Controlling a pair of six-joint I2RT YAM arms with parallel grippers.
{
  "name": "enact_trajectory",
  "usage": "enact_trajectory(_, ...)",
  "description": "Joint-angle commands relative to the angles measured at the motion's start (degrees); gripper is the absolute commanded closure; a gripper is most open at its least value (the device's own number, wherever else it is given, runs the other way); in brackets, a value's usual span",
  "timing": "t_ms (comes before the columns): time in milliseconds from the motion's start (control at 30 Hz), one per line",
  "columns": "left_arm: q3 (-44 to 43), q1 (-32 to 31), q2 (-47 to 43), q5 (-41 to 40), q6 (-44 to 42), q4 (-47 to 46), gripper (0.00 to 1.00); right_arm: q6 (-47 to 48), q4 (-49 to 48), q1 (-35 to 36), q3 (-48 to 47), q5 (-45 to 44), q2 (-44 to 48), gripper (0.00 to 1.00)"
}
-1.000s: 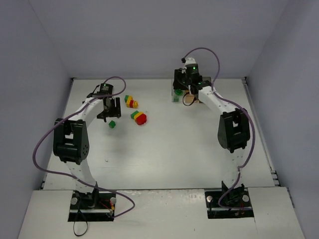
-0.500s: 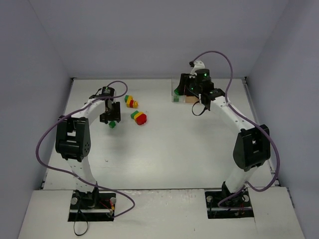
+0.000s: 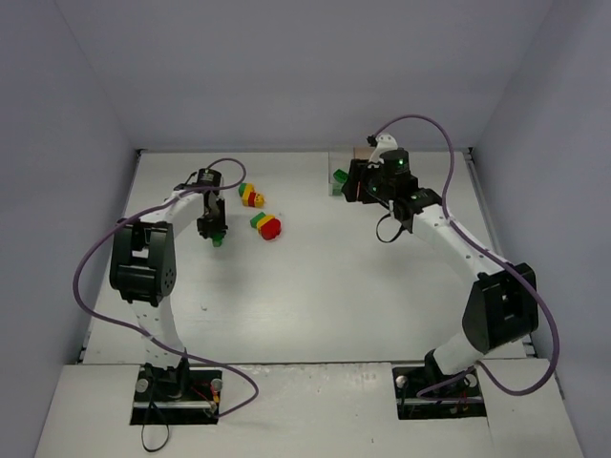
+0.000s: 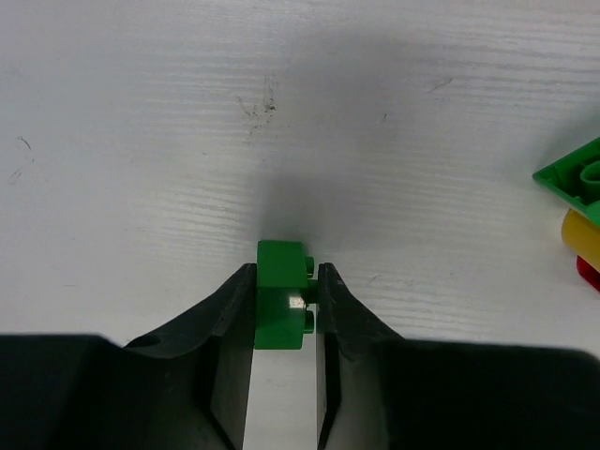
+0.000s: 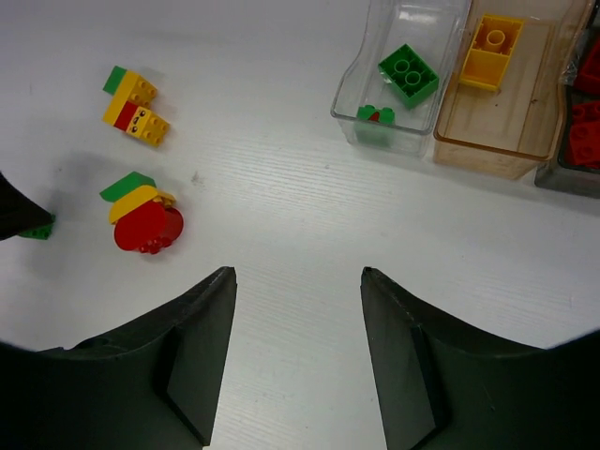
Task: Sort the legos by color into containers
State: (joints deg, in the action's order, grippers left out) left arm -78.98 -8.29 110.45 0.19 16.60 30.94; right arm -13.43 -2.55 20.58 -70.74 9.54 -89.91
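Left wrist view: the left gripper (image 4: 285, 276) has its two dark fingers pressed against opposite sides of a single green brick (image 4: 280, 292). It holds the brick right at the fingertips, studs facing the right-hand finger. Whether the brick rests on the white table (image 4: 141, 141) or is just clear of it is hard to tell from here.

To do this step well, I judge the grip needs to be firm and square, since the hold is shallow and the studded side could let the brick twist. It should lift straight up, then carry across to the clear box (image 5: 359, 70), which holds other green bricks (image 5: 408, 73). A green, yellow and red clump (image 4: 581, 211) sits just to the hand's right and should be avoided.

From overhead, the left arm (image 3: 181, 200) reaches forward, wrist pointing steeply down. The right gripper (image 5: 295, 281) hangs open and empty, with the row of boxes (image 5: 487, 155) ahead and to its right.
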Motion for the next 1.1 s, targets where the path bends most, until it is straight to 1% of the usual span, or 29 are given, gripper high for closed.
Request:
enact_trajectory(0,-1.4,-0.3,-4.9,2.1,2.3,-1.1,0.97,0.0,-3.4,1.3,1.0,2.5,5.1,0.48)
enact_trajectory(33,-1.0,-0.3,-6.3,3.1,4.5,-1.8,0.97,-0.1,-3.5,1.8,1.2,2.9,5.5,0.48)
enact_trajectory(67,-0.5,-0.3,-9.6,4.3,5.8,-2.4,0.97,-0.3,-3.6,2.4,1.7,3.2,6.0,0.48)
enact_trajectory(133,1.6,-0.3,-13.4,8.2,9.4,-4.0,0.97,-0.7,-3.9,5.3,2.4,2.8,7.0,0.48)
enact_trajectory(167,2.4,-0.3,-17.3,9.7,13.5,-6.2,0.97,-1.2,-4.4,6.4,2.8,2.8,7.4,0.47)
enact_trajectory(200,3.3,-0.3,-19.1,13.2,15.7,-7.7,0.97,-1.6,-4.7,8.4,3.0,2.9,7.9,0.41)
enact_trajectory(233,5.4,-0.4,-21.1,14.9,20.5,-11.0,0.97,-3.1,-6.0,9.4,3.3,3.2,8.2,0.38)
enact_trajectory(267,6.5,-0.4,-24.6,16.5,23.1,-12.6,0.97,-4.0,-6.8,10.3,3.9,3.7,8.3,0.35)
enact_trajectory(300,7.5,-0.5,-26.1,18.0,25.3,-14.5,0.97,-4.8,-7.6,11.0,4.3,4.0,8.8,0.34)
enact_trajectory(333,9.3,-0.7,-27.6,20.1,29.4,-17.1,0.97,-6.3,-9.1,12.5,4.5,4.3,9.0,0.34)
enact_trajectory(467,12.8,-2.2,-34.7,22.8,37.8,-22.5,0.97,-8.3,-10.9,16.3,4.0,3.6,9.5,0.33)
enact_trajectory(533,13.9,-3.4,-36.4,23.0,41.9,-25.8,0.97,-8.3,-11.3,18.9,3.2,2.7,9.6,0.33)
enact_trajectory(633,14.3,-6.3,-39.1,22.0,45.3,-27.7,0.96,-8.3,-12.8,21.7,2.7,1.0,9.3,0.27)
enact_trajectory(767,13.9,-10.7,-40.1,20.2,47.6,-28.7,0.96,-9.1,-14.7,24.0,2.2,0.1,8.4,0.26)
enact_trajectory(867,14.4,-12.1,-40.7,19.4,49.8,-30.0,0.96,-9.8,-16.2,24.8,1.4,-0.3,7.9,0.26)
enact_trajectory(900,14.6,-12.9,-40.8,19.3,50.5,-32.2,0.96,-10.2,-16.7,24.9,1.2,-1.0,7.9,0.26)
enact_trajectory(1067,13.9,-14.6,-40.8,19.2,50.9,-32.3,0.96,-10.5,-18.1,25.2,0.4,-3.1,7.8,0.28)
